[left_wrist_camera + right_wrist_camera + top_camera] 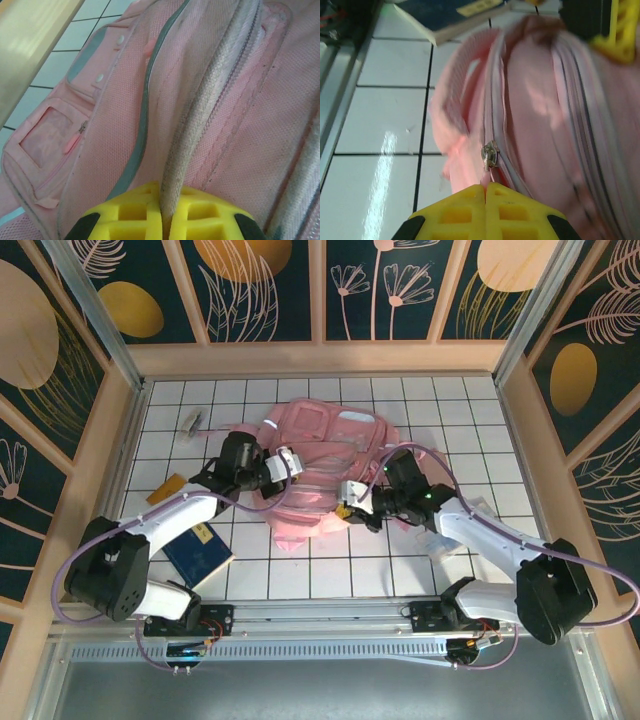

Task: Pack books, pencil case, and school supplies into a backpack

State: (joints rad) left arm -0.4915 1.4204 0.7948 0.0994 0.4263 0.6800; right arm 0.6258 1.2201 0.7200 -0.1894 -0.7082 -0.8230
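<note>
- Closest up, the left gripper (pixel 164 200) is clenched on a pale strip (pixel 182 140) along the backpack (pixel 100 150), likely pinning that side taut.
- Its partner, the right gripper (pixel 485 197), has its pads pressed together just under the zipper pull (pixel 490 154). I cannot tell whether it nips the tab, but it looks set for unzipping.
- That pink backpack lies mid-table between the arms. The book (pixel 200 550), orange pad (pixel 167 487) and grey-white piece (pixel 192 421) lie outside it, to the left.
- Underneath is a white tiled table (pixel 300 575) with a wooden frame, and dark blue wall panels (pixel 260 290) with gold ovals stand around it.

My top camera looks down from above and behind me over the whole table (pixel 300 575), while both wrist cameras sit close against the same backpack (pixel 320 440).
</note>
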